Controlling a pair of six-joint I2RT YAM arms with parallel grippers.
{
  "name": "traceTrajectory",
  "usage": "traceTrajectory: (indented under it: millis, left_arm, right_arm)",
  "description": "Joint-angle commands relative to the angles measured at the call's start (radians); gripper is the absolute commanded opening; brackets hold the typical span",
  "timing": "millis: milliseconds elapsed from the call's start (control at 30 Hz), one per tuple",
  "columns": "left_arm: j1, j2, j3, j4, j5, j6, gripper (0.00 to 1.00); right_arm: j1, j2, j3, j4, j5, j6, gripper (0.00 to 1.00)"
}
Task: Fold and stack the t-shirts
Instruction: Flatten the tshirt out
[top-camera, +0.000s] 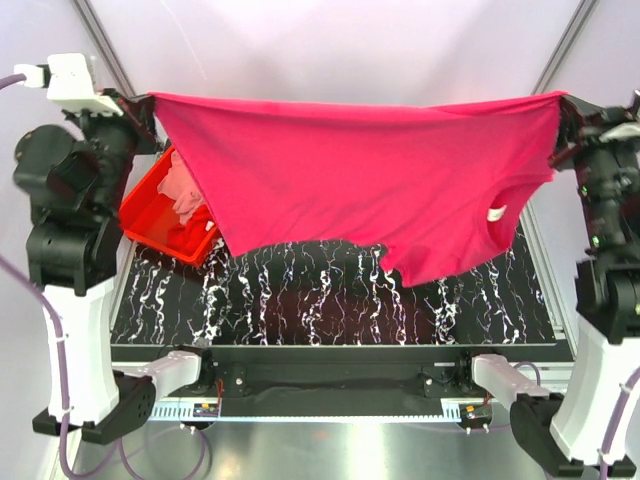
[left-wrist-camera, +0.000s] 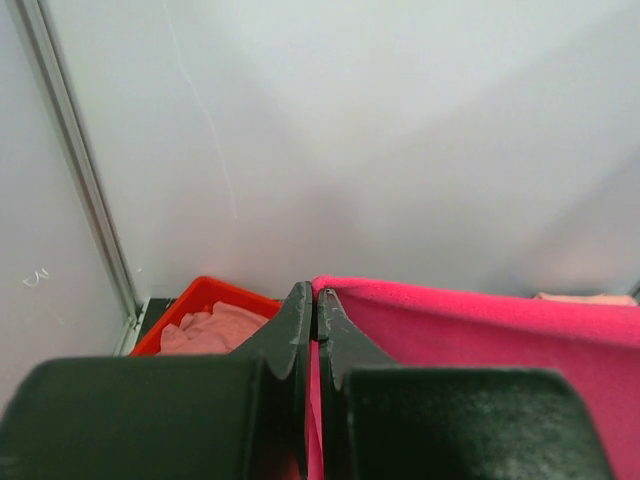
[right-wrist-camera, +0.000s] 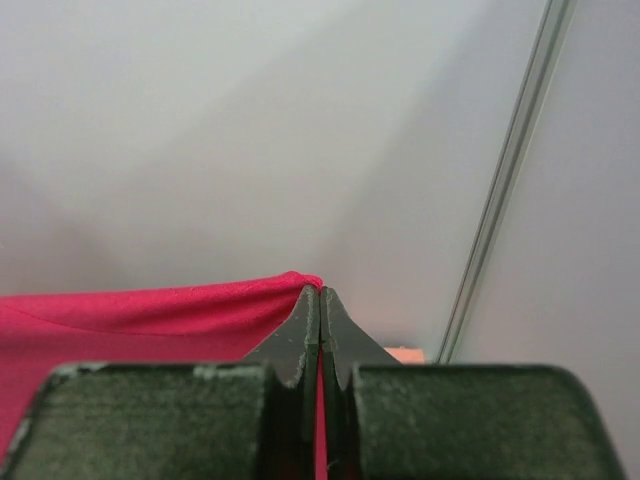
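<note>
A hot pink t-shirt (top-camera: 370, 180) hangs stretched in the air between both arms, its lower edge sagging just above the black marbled table (top-camera: 330, 300). My left gripper (top-camera: 148, 100) is shut on its left top corner; the cloth (left-wrist-camera: 480, 350) runs off to the right of the jaws in the left wrist view. My right gripper (top-camera: 563, 98) is shut on its right top corner; the cloth (right-wrist-camera: 140, 320) runs left of the jaws in the right wrist view. A pale pink t-shirt (top-camera: 183, 195) lies crumpled in the red tray (top-camera: 160, 228).
The red plastic tray stands at the table's left edge, partly behind the hanging shirt; it also shows in the left wrist view (left-wrist-camera: 200, 300). White enclosure walls with metal corner posts (top-camera: 110, 50) stand close behind both arms.
</note>
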Motion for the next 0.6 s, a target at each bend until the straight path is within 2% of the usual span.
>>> traceTrajectory:
  millis: [0, 167, 300, 567]
  left_arm:
    - [0.002, -0.021, 0.009, 0.046, 0.041, -0.012, 0.0]
    - [0.002, 0.105, 0.002, -0.006, -0.038, -0.007, 0.0]
    - [0.002, 0.153, 0.014, 0.043, -0.083, 0.013, 0.0]
    - [0.002, 0.217, 0.116, 0.089, -0.066, 0.019, 0.0]
  right_arm:
    - [-0.001, -0.015, 0.023, 0.027, 0.002, -0.027, 0.0]
    - [-0.001, 0.058, -0.009, 0.049, 0.025, -0.03, 0.0]
    - [-0.003, 0.099, -0.057, 0.145, 0.061, -0.053, 0.0]
    - [-0.001, 0.213, 0.066, 0.175, 0.097, -0.109, 0.0]
